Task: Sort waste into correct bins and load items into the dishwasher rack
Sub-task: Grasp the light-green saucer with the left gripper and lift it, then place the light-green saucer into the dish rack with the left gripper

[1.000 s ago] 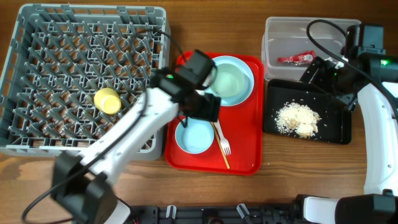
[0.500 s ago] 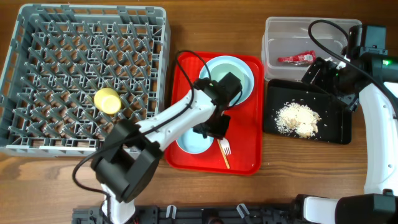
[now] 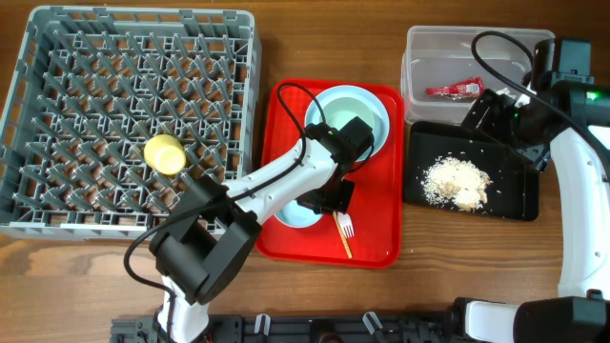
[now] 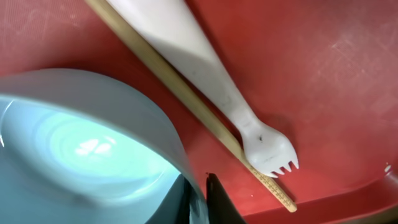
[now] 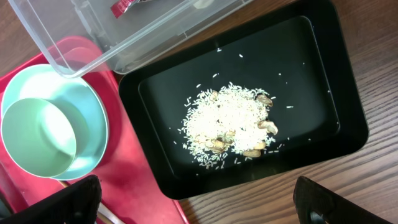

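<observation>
Overhead, our left gripper (image 3: 334, 197) sits at the saucer (image 4: 81, 143) rim beside the fork (image 4: 211, 81); we cannot tell its grip. Our right gripper (image 5: 199, 203) hangs over the black tray (image 5: 311, 62), fingers spread.

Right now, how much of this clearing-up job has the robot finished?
Done: the yellow cup sits in the dishwasher rack, the red wrapper in the clear tub, the food scraps in the black tray. In hand: the left end effector is down at the saucer. Left: plate, bowl, saucer, fork and wooden stick are all on the red tray.
</observation>
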You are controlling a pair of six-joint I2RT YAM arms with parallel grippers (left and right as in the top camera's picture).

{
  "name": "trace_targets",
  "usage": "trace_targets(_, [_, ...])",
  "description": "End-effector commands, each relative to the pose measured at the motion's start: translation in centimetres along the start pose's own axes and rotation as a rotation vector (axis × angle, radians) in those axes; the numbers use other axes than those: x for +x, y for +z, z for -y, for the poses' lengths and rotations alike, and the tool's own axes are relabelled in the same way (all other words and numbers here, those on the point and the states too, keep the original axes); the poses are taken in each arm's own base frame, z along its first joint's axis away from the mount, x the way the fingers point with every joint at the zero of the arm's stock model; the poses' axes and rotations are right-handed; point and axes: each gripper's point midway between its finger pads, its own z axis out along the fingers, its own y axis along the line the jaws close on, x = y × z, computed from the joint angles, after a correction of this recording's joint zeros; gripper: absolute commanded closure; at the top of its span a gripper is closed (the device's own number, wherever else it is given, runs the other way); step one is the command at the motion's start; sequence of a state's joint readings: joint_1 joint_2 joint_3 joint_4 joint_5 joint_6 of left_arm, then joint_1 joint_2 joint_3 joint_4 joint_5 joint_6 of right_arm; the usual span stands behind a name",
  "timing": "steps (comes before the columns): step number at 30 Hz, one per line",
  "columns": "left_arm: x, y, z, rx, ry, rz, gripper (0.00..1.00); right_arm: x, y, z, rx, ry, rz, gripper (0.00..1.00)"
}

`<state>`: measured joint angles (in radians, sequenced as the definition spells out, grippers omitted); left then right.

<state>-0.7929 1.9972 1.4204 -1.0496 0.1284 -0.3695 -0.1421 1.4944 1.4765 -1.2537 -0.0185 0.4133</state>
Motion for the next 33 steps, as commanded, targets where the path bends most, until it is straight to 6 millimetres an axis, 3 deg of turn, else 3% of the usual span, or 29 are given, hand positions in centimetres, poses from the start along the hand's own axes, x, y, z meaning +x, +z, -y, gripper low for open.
trace_targets(1, [0.7, 1.1, -0.7, -0.037, -0.047, -0.026, 0.96, 0.0, -0.3, 0.0, -0.007, -0.017, 0.005, 0.0])
trace_targets(7, [0.8, 0.8, -0.8, -0.036, -0.048, -0.024, 0.96, 0.0, -0.3, 0.0, -0.007, -0.017, 0.004, 0.0])
trace_targets(10, [0.4, -0.4, -0.7, -0.023, -0.052, 0.001, 0.96, 0.0, -0.3, 0.0, -0.007, -0.018, 0.005, 0.0])
trace_targets(14, [-1.1, -4.8, -0.6, 0.027, -0.069, 0.1, 0.96, 0.0, -0.3, 0.0, -0.006, -0.017, 0.004, 0.0])
trace_targets(18, [-3.1, -11.3, -1.3, 0.091, -0.076, 0.257, 0.96, 0.0, -0.3, 0.0, -0.006, -0.017, 0.004, 0.0])
trace_targets(21, [-4.1, -15.8, -3.1, 0.126, -0.082, 0.377, 0.96, 0.0, -0.3, 0.0, -0.006, -0.017, 0.003, 0.0])
trace_targets(24, [-4.6, -19.5, -6.6, 0.144, -0.109, 0.484, 0.96, 0.1, -0.3, 0.0, -0.005, -0.017, 0.0, 0.0])
trace_targets(33, [-5.2, -24.5, -13.1, 0.464, -0.043, 0.628, 0.96, 0.1, -0.3, 0.0, -0.005, -0.017, 0.001, 0.0])
